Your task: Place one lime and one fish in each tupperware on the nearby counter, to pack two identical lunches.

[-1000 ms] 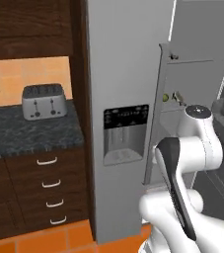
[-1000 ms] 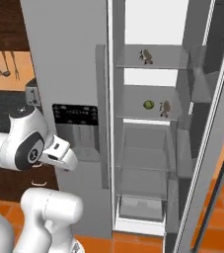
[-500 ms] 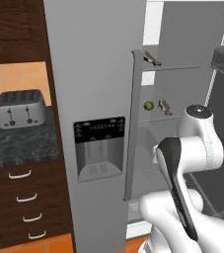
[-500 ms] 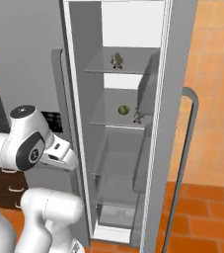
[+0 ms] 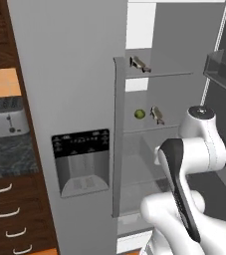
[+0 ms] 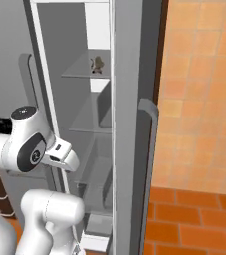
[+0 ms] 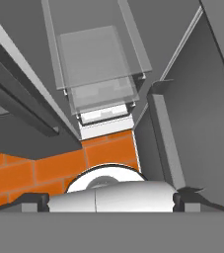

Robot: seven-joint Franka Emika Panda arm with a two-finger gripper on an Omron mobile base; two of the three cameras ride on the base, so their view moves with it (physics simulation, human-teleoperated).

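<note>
The fridge stands open in front of me. In the left base view a lime (image 5: 140,114) and a fish (image 5: 157,114) lie side by side on its middle glass shelf. Another fish (image 5: 140,63) lies on the shelf above, and it is also in the right base view (image 6: 98,63). My gripper (image 7: 111,198) is open with nothing between its fingertips (image 7: 32,200). It hangs low beside the arm and points down at the fridge's bottom drawers, well below both shelves. The tupperware are out of view. A strip of the counter (image 5: 7,155) sits at the far left.
A silver toaster (image 5: 5,122) stands on the counter, over brown drawers (image 5: 5,214). The closed fridge door with its dispenser panel (image 5: 82,162) is on the left. The open door and its grey handle (image 6: 149,149) are on the right. Below lies orange tile floor (image 7: 44,168).
The whole picture has shifted, so the base has moved right. The counter and toaster slid to the left edge and the fridge interior looms closer. The arm's pose is unchanged.
</note>
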